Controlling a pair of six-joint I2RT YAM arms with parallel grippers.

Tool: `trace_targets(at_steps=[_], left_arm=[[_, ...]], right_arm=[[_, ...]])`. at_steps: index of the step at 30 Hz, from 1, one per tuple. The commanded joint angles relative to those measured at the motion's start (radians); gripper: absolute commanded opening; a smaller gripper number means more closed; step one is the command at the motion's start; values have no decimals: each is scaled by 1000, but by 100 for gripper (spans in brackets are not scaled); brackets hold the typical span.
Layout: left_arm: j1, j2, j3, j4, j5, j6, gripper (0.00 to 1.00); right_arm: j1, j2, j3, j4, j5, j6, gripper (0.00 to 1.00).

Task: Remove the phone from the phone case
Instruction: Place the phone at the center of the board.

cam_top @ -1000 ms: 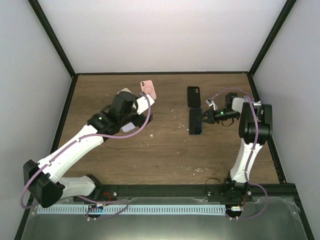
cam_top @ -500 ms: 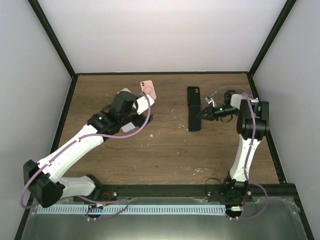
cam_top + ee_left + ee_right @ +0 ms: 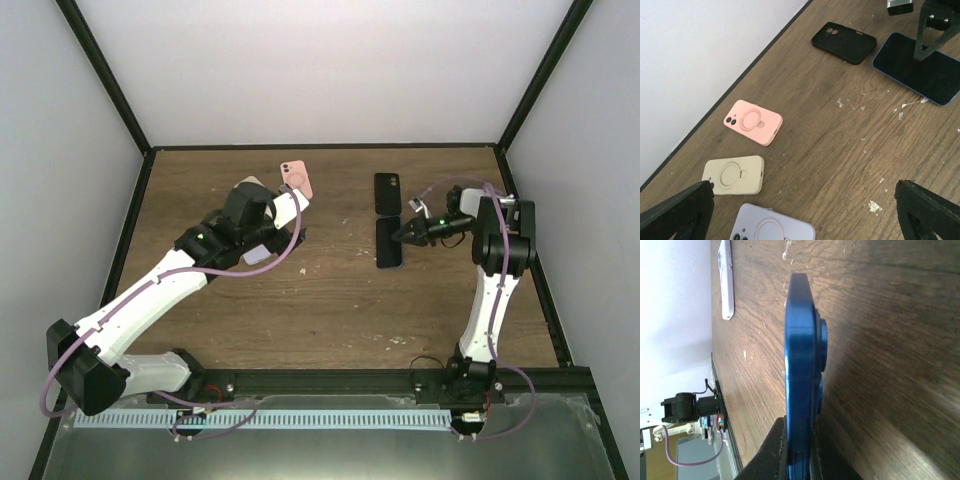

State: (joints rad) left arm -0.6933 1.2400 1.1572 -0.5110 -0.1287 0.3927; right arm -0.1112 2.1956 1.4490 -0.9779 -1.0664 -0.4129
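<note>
Phone (image 3: 390,243) sits bare on the table (image 3: 330,300), right of centre, with the black case (image 3: 388,193) just beyond its far end and apart from it. From above, the right gripper (image 3: 405,234) reaches in from the right and meets the phone's right edge, though that view is too small to show the grip itself.

The right wrist camera settles it: the blue phone (image 3: 800,365) is seen edge-on, its camera bump facing the wood, and the 2 fingers (image 3: 771,455) are pinched tight against its 2 faces at the near end. Whether the bump touches the wood cannot be told from here.

The left wrist camera adds the dark screen facing up (image 3: 918,68) with the right arm's fingers (image 3: 927,30) on its far edge, and the black case (image 3: 844,43) lying back-up (camera cut-out visible). It also shows 3 more cases in a loose row: a pink case (image 3: 753,122), a beige case (image 3: 733,175) and a lavender case (image 3: 771,230). From above, the beige one is partly hidden under the arm.

The left gripper (image 3: 802,200) hangs over the wood with its jaws spread wide, holding nothing.
</note>
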Motion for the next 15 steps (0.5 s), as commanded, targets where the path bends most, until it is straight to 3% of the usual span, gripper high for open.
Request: trace_targets(at_steps=[1,4,15], left_arm=[[3,-3,1,8,9,-10,99],[4,-2,3,7,12,-10,99],[4,-2,-1,5,11,-8,99]], right_arm=[[-25,27,1,-56,0,-68,1],[-27,45,18,-47,1,-41,1],[-30,75,65,-27,40,5,21]])
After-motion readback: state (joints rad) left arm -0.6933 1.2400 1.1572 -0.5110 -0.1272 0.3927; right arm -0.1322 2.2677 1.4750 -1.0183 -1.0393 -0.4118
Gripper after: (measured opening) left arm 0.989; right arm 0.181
